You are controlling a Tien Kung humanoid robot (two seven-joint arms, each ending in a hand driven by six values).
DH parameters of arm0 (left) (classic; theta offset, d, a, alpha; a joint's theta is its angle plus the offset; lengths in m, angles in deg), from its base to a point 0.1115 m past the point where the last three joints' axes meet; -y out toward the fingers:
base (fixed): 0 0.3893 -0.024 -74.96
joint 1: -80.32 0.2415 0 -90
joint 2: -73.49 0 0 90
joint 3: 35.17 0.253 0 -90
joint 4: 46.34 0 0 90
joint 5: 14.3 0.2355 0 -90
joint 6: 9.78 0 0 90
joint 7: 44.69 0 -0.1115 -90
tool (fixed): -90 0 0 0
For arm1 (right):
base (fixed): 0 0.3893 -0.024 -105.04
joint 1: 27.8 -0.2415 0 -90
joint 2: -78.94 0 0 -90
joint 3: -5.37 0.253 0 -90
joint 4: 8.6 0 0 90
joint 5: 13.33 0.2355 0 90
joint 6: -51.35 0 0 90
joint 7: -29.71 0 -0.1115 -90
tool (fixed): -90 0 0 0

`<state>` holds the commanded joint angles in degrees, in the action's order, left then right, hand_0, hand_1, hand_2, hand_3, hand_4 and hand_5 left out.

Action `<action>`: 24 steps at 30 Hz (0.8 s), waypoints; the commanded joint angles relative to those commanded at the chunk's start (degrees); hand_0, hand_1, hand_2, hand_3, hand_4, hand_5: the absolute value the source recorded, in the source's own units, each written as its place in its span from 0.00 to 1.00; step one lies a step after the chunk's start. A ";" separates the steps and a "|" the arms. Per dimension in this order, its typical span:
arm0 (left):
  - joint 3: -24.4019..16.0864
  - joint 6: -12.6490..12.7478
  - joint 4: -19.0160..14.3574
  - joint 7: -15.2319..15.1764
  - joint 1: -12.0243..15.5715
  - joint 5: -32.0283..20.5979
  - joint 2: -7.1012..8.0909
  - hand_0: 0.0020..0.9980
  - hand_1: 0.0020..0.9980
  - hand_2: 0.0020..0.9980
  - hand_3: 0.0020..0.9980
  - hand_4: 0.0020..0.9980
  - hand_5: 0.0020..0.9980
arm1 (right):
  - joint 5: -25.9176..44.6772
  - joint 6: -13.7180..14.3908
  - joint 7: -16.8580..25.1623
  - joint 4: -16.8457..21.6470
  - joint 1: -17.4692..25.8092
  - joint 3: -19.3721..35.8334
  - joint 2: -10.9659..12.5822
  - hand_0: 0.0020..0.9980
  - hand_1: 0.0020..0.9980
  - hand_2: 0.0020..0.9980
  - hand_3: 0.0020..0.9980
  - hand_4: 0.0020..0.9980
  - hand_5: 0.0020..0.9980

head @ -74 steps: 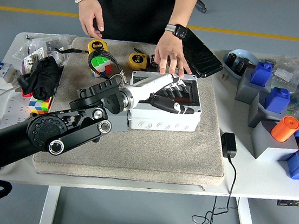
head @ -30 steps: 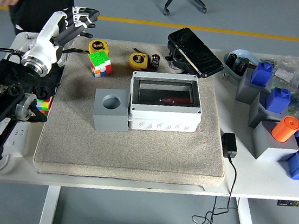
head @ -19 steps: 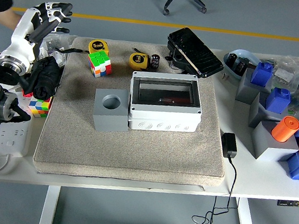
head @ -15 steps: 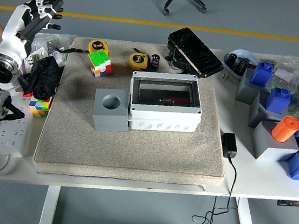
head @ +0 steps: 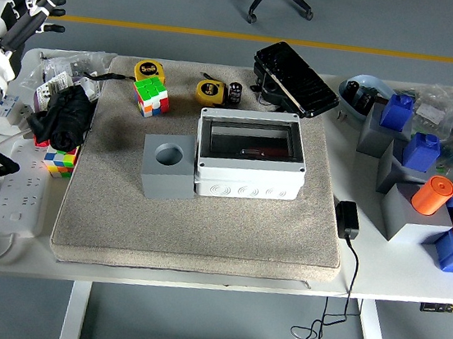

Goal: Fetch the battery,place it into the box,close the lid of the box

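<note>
Battery: a small dark cylinder (head: 235, 92) stands upright on the beige mat at the far side of the white tabletop (head: 362, 273), between a yellow tape measure (head: 209, 92) and a black rectangular lid-like panel (head: 295, 79); it looks like the battery the task asks for, though it is too small to be sure. Rigid, smooth and probably dense for its bulk, it should be pinched around its round side and kept upright, since it could tip or roll. Just nearer than it, the light grey rectangular plastic box (head: 251, 154) sits at the mat's centre; something dark lies inside, too dim to identify. A grey block with a round hole (head: 168, 166) touches the box's left side. The robot's white and black left hand (head: 21, 7) is raised at the far left edge, well apart from the box, fingers spread and holding nothing. Only the right hand's fingertips are visible, at the bottom-right corner.
</note>
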<state>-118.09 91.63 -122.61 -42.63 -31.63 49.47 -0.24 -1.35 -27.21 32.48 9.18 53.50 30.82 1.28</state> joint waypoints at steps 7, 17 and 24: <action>-0.29 -0.03 -0.09 -0.16 -0.12 -0.07 0.16 0.48 0.65 0.63 0.61 0.95 0.53 | 0.34 -0.10 -0.19 -0.08 -0.34 -0.64 0.07 0.72 0.65 0.64 0.57 0.98 0.59; -0.88 -0.44 -0.30 0.36 0.46 0.40 0.73 0.48 0.65 0.63 0.62 0.95 0.53 | 0.48 0.01 -0.31 -0.15 -0.73 -1.15 0.19 0.72 0.65 0.64 0.57 0.98 0.59; -0.98 -0.44 -0.66 -0.01 0.44 0.21 0.91 0.48 0.65 0.63 0.61 0.95 0.53 | 0.69 -0.43 -0.43 -0.26 -0.49 -1.40 0.01 0.72 0.65 0.64 0.58 0.98 0.59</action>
<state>-119.07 91.19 -123.27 -42.64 -31.18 49.68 0.67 -0.66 -27.64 32.04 8.91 53.01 29.43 1.29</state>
